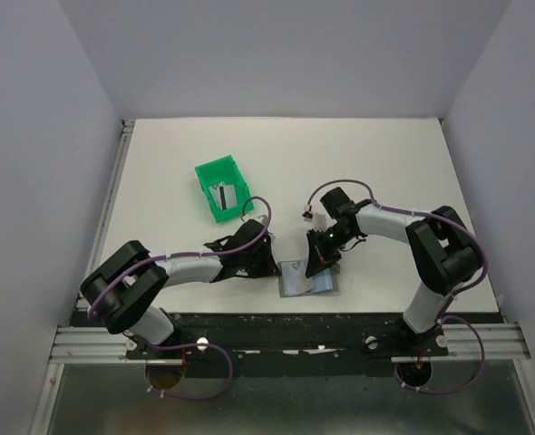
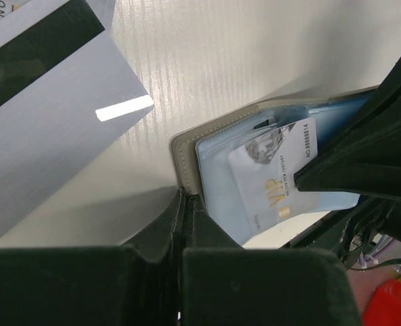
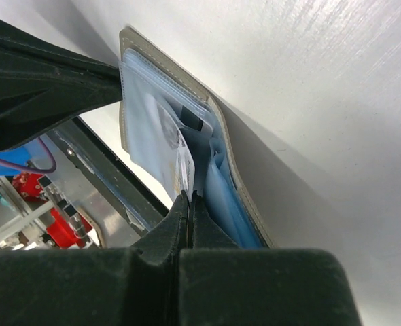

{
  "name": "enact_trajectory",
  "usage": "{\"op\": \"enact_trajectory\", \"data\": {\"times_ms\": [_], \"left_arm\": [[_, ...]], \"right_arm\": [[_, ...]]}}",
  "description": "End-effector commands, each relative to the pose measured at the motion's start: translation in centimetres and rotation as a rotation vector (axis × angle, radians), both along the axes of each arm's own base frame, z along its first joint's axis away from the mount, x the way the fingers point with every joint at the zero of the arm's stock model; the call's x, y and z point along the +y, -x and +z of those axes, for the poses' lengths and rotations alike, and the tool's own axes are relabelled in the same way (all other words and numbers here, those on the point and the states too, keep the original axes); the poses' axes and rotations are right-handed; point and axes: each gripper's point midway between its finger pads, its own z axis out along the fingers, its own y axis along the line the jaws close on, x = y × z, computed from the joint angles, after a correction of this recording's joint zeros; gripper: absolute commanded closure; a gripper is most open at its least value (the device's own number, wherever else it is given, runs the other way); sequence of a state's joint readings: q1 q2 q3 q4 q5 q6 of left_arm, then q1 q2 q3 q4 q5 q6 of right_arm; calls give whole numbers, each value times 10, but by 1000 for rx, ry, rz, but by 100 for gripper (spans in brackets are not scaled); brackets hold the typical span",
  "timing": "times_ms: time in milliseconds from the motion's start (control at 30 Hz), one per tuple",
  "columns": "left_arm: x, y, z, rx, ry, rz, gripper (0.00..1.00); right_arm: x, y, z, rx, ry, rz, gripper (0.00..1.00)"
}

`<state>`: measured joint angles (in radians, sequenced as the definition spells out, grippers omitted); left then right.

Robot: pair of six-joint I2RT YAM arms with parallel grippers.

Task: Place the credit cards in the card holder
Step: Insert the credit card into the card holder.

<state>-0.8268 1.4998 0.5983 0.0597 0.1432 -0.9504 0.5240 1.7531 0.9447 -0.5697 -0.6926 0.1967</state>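
- Top view: the card holder [image 1: 325,284] lies open at the near middle of the table; the left gripper [image 1: 274,266] and right gripper [image 1: 318,266] meet on it.
- Left wrist: the left gripper is clenched on the holder's soft cover edge; a credit card [image 2: 275,170] sits partly inside.
- Right wrist: the right gripper pinches that thin, stiff, probably slippery card by its near edge.

Left fingers [image 2: 156,234] and right fingers [image 3: 166,231] flank the card holder [image 1: 306,279] — table [image 1: 385,154] past green bin [image 1: 222,188] free.

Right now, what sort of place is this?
Probably a lab robot test cell: a white table boxed in by grey walls, with left arm and right arm bolted to a metal rail.
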Motion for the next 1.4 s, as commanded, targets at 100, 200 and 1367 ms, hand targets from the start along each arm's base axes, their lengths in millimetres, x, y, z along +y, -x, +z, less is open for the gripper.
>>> {"op": "enact_trajectory", "data": {"times_ms": [100, 200, 1367], "left_arm": [[8, 3, -12, 8, -46, 10, 100], [8, 4, -13, 11, -46, 8, 100], [9, 8, -19, 24, -40, 1, 100]], "right_arm": [[0, 9, -12, 9, 36, -31, 100], [2, 4, -13, -17, 39, -62, 100], [26, -13, 10, -137, -46, -211, 100]]}}
